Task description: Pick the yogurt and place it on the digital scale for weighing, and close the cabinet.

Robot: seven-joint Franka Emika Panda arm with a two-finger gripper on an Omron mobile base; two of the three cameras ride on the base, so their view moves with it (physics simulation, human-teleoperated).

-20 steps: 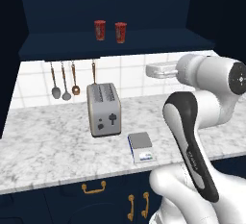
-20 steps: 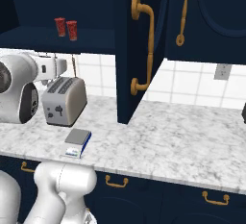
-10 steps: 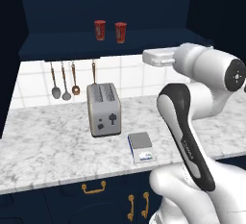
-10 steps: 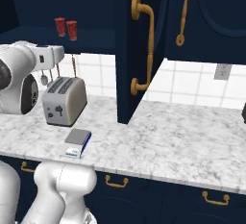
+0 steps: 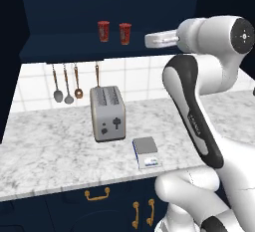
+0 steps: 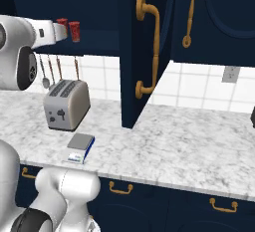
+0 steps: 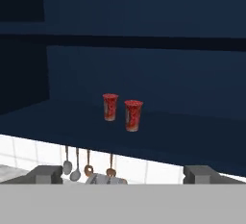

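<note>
We see our two dark fingertips (image 7: 47, 174) set wide apart at the bottom of the hand view, with nothing between them, so our gripper (image 7: 124, 175) stands open and empty. It is raised to the level of the open cabinet (image 7: 144, 35) and faces into it, still apart from the cups. In the left base view the gripper (image 5: 154, 39) reaches out just to the right of the shelf's two cups, and in the right base view it (image 6: 50, 31) lies in front of them.

Straight ahead of us on the cabinet's bottom shelf stand two red cups, upright and close beside each other but not touching. The nearer one, the yogurt (image 7: 133, 116), stands in line with the middle of our open fingers; the second red cup (image 7: 110, 106) stands a little farther back on its left.

The cabinet door (image 6: 144, 47) stands swung open, edge-on toward us, with its long brass handle (image 6: 152, 52) showing.

Below the shelf, kitchen utensils (image 5: 67, 84) hang against the white tiled wall. On the marble counter (image 5: 50, 151) a silver toaster (image 5: 107, 113) sits under the cups. The digital scale (image 5: 146, 152) lies flat near the counter's front edge, just right of and in front of the toaster, with nothing on its grey plate.
</note>
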